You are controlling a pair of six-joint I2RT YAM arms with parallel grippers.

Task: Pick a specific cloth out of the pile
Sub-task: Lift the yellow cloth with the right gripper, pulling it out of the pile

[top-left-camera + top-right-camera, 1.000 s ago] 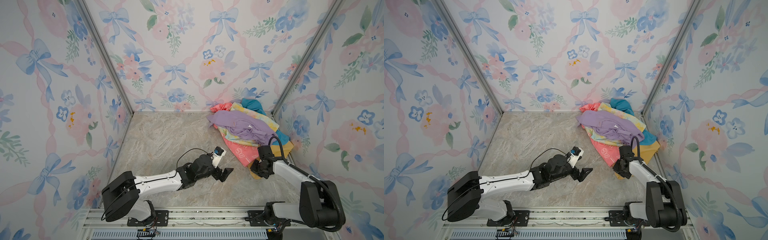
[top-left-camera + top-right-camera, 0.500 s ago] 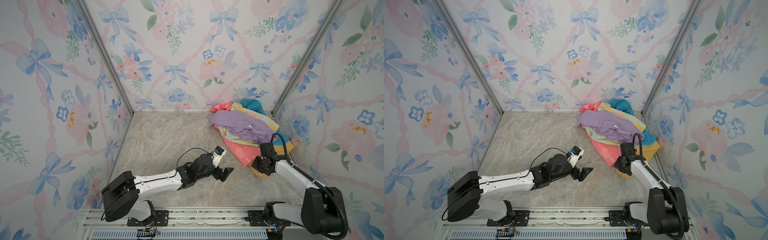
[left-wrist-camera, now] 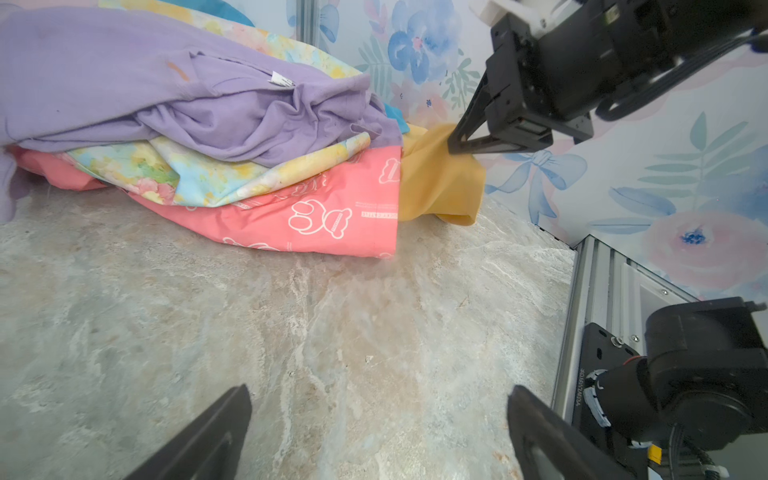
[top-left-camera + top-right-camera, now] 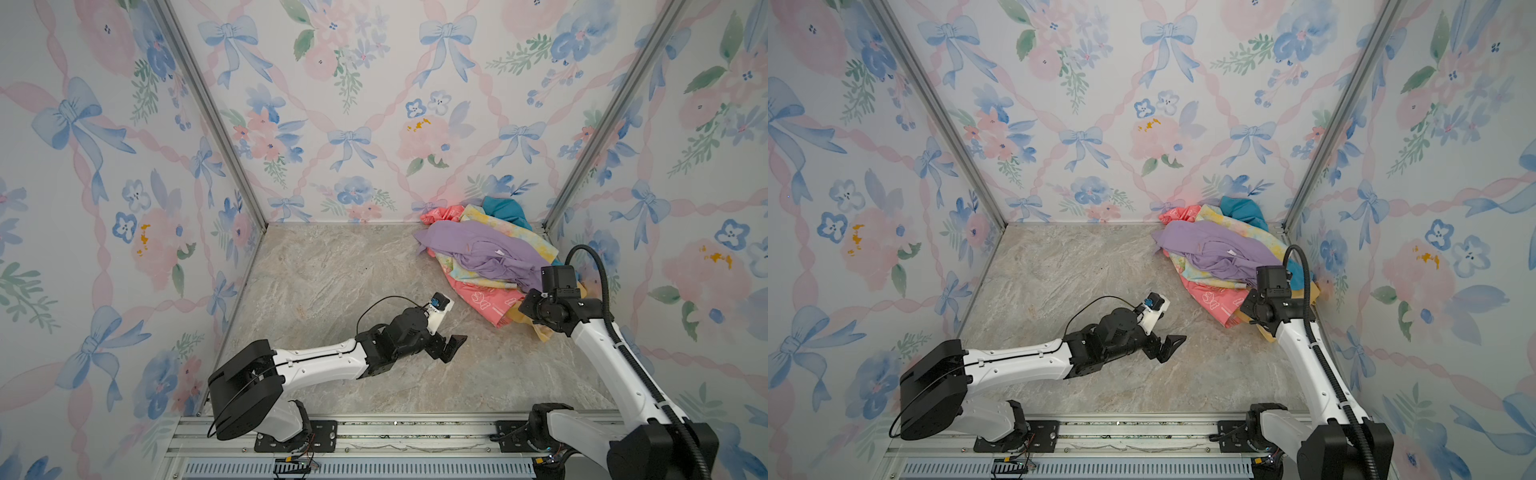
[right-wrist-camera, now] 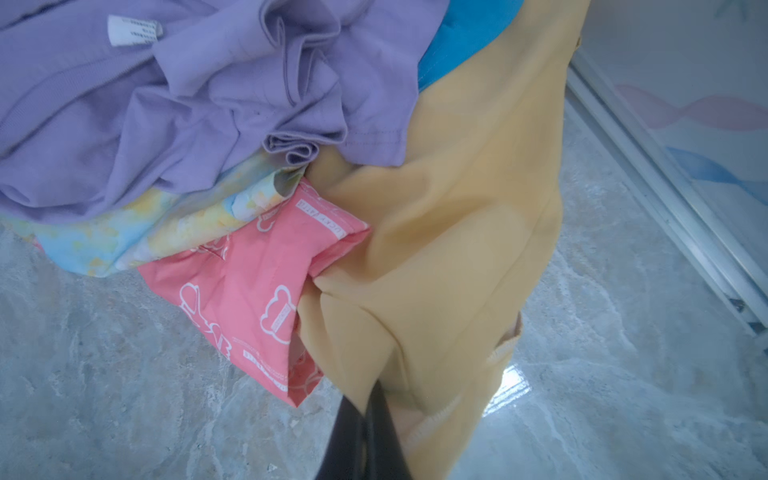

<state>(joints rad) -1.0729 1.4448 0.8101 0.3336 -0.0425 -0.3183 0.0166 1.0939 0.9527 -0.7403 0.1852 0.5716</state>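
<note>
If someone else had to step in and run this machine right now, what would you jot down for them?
Left gripper: open, empty, well above the table, apart from the pile.
Right gripper: shut on the mustard cloth at the pile's near right edge.
Pile: back right corner; the mustard cloth runs under the lilac cloth, beside the coral-pink one.
Done: cloth gripped.
Left: pull it free of the pile.

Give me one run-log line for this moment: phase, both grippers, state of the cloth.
phase: grasp made | right gripper: shut on mustard cloth | left gripper: open, empty | mustard cloth: partly under pile
</note>
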